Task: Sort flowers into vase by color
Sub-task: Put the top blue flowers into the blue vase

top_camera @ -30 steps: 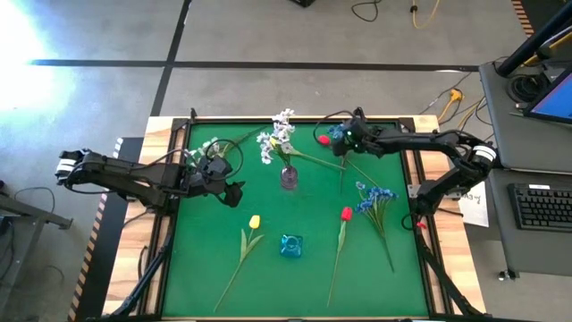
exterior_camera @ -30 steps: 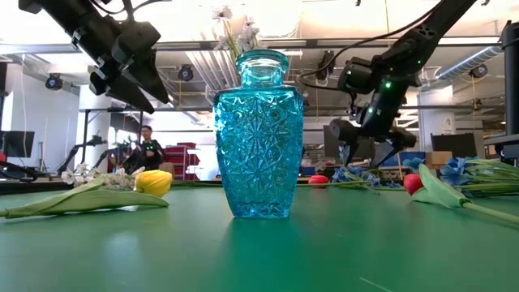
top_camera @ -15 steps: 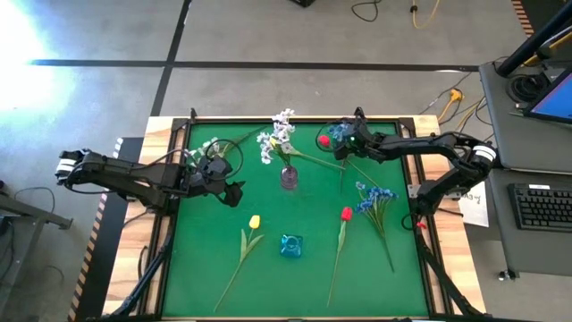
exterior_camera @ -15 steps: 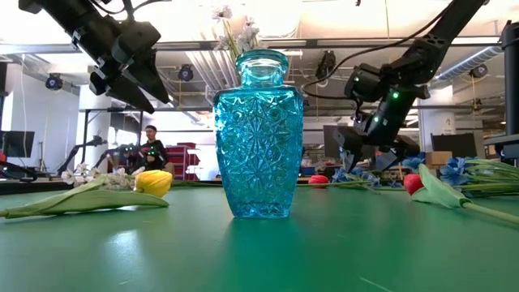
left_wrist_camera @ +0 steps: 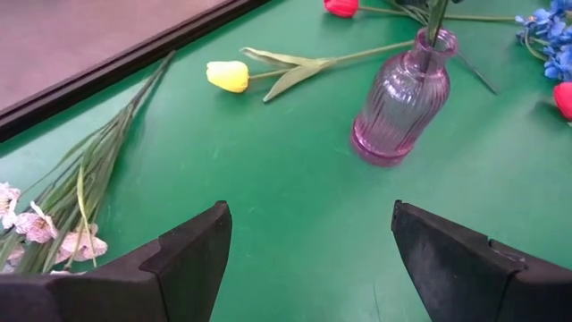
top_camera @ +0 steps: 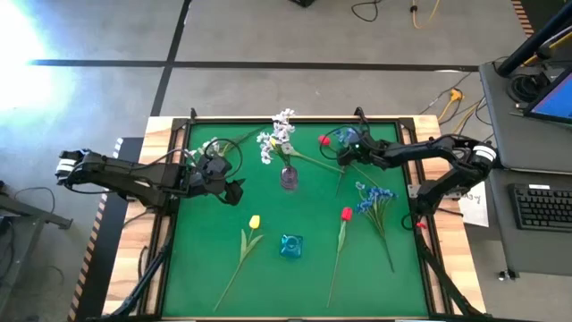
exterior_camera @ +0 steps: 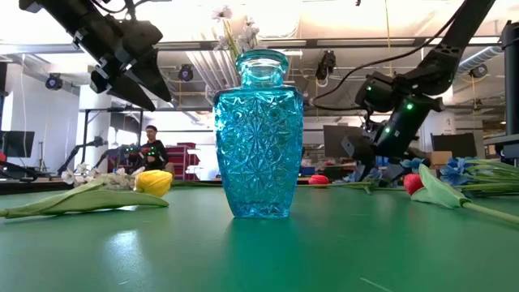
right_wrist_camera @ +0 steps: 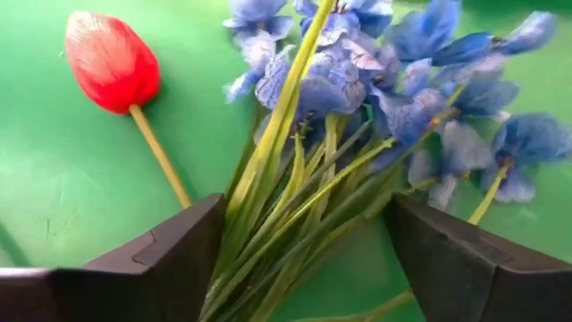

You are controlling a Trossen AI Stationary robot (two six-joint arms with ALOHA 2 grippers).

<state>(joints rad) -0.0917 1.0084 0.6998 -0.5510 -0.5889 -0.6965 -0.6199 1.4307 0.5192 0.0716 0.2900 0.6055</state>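
**Right gripper straddling a bunch of blue flowers**

The right gripper (top_camera: 347,150) is sitting low at the far right of the green table (top_camera: 214,246), its fingers (right_wrist_camera: 161,259) standing apart on either side of the green stems of a blue flower bunch (right_wrist_camera: 375,80); they are not yet pressing the stems. A red tulip (right_wrist_camera: 112,61) is lying just beside that bunch. The left gripper (top_camera: 234,191) is hovering open over the left part of the table, holding nothing. A purple vase (top_camera: 289,177) is standing near the far middle with white blossoms (top_camera: 277,139) in it. A blue vase (top_camera: 290,245) is standing near the front edge. A yellow tulip (top_camera: 254,222) is lying to its left, a second red tulip (top_camera: 346,214) and another blue bunch (top_camera: 374,199) to its right.
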